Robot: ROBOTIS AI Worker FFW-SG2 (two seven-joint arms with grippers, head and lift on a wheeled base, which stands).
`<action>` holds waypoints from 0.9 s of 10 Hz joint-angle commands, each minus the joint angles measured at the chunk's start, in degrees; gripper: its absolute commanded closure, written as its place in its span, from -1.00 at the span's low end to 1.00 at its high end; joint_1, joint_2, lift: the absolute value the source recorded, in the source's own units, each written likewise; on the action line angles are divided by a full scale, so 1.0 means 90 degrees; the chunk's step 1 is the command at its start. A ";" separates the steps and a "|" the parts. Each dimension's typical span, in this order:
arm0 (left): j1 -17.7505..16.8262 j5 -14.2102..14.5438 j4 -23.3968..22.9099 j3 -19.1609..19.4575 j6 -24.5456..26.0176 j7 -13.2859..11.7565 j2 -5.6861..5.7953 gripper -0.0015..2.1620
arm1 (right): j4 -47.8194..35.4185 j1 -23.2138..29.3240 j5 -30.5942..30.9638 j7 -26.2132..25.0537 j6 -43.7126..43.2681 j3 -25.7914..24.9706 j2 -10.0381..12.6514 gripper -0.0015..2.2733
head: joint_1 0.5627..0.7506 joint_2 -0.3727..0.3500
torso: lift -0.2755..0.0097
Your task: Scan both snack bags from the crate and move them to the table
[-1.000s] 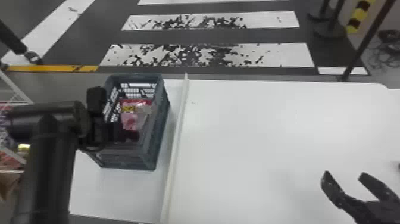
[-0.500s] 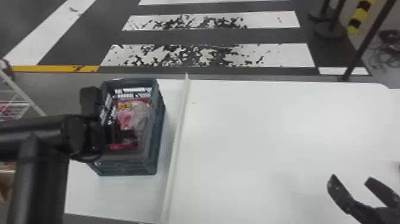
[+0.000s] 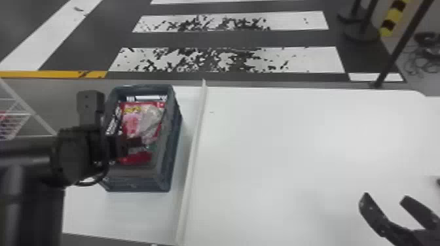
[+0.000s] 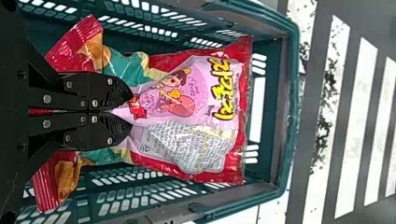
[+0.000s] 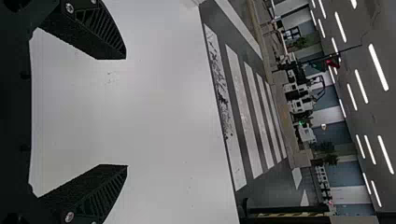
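**Left gripper [image 3: 139, 143] clenched on the pink-and-red snack bag [image 4: 187, 100] inside the crate [image 3: 175, 144]**

Taking twelve o'clock as straight ahead of my robot, nearest to me is the right gripper [image 3: 386, 195], between two and three o'clock above the white table [image 3: 294, 140]. Its fingers are spread wide with nothing between them.

At eleven o'clock I have the left gripper down in the crate, its fingers pressed together and pinching the near end of that pink-and-red bag. The bag fans out from my fingertips toward the crate's far wall. Its near end is teal, orange and red, the red corners poking out on both sides of my fingers. The crate stands upright on the table, with a raised white strip [image 3: 193, 147] just to its right.

Farther out, a white wire rack [image 3: 26, 114] is at ten o'clock. Past the table, the worn zebra crossing [image 3: 226, 60] spans the floor at twelve, and a yellow-and-black post [image 3: 394, 16] stands at one.
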 commanded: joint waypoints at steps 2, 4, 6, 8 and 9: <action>0.0256 -0.0047 -0.0515 -0.0012 0.0000 0.0129 -0.0076 0.98 | -0.0009 -0.0008 -0.0034 0.0005 0.0006 -0.0014 -0.0010 -0.91 | 0.41 0.32 | 0.32; 0.0324 -0.0086 -0.0700 -0.0032 -0.0039 0.0363 -0.0105 0.98 | 0.0030 -0.0047 -0.0092 0.0073 0.0026 -0.0092 -0.0010 -0.91 | 0.41 0.31 | 0.32; 0.0393 -0.0096 -0.0925 -0.0041 -0.0098 0.0490 -0.0115 0.98 | 0.0089 -0.0086 -0.0122 0.0073 0.0026 -0.0101 -0.0010 -0.91 | 0.41 0.32 | 0.32; 0.0480 -0.0066 -0.1120 -0.0002 -0.0098 0.0412 -0.0115 0.98 | 0.0089 -0.0086 -0.0132 0.0073 0.0026 -0.0101 0.0000 -0.91 | 0.41 0.30 | 0.32; 0.0539 -0.0066 -0.1218 0.0027 -0.0098 0.0373 -0.0105 0.98 | 0.0089 -0.0096 -0.0132 0.0073 0.0045 -0.0092 0.0000 -0.91 | 0.41 0.30 | 0.32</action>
